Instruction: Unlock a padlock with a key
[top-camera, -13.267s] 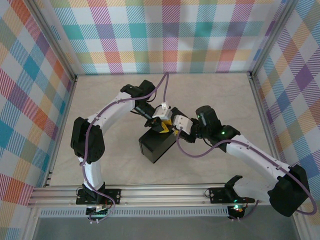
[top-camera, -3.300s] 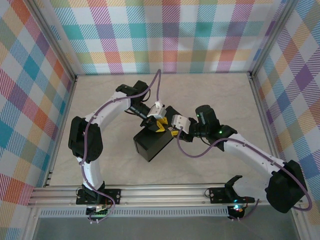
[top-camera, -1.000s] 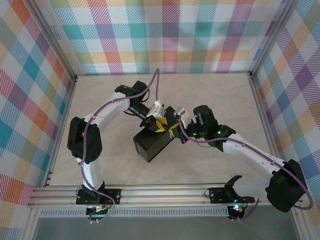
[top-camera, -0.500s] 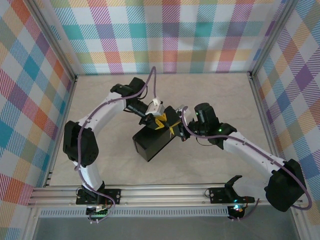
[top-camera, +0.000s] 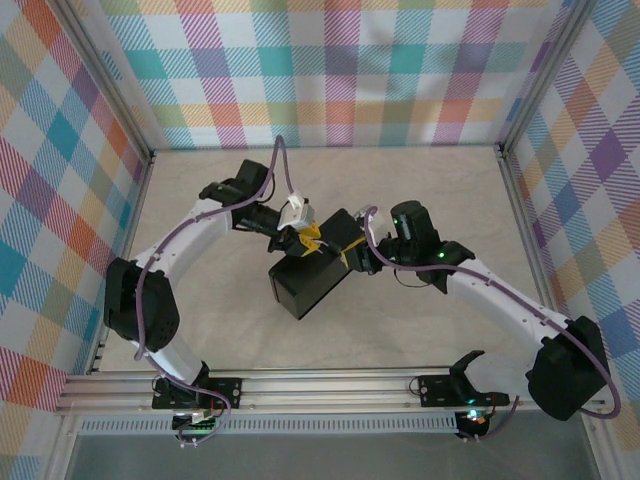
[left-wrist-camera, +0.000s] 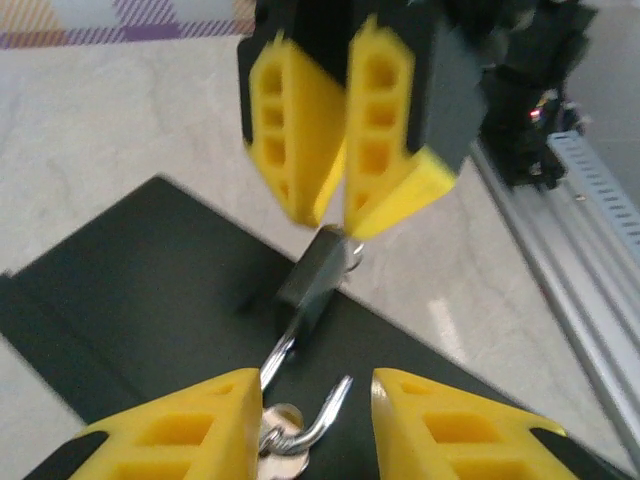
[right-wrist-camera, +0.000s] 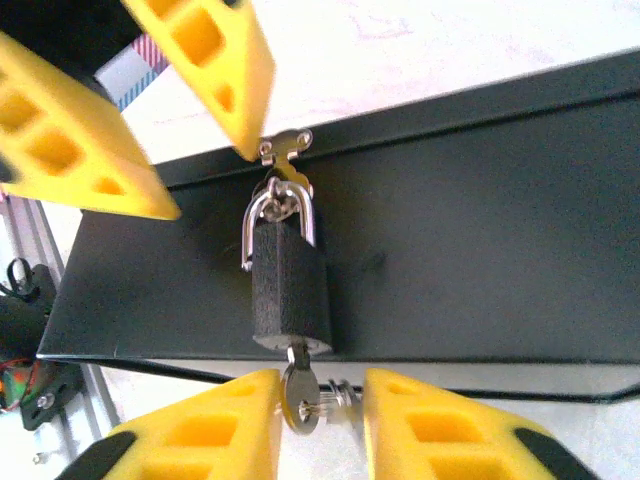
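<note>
We see left gripper and right gripper partly open, gripping nothing; key sits in padlock.

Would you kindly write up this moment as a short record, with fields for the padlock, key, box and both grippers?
padlock: lies against the black box
shackle: passes through the box's metal hasp; one leg looks free of the body
key: in the keyhole at the padlock's lower end
left gripper: open, fingers either side of the shackle
right gripper: open, fingers either side of the key
</note>
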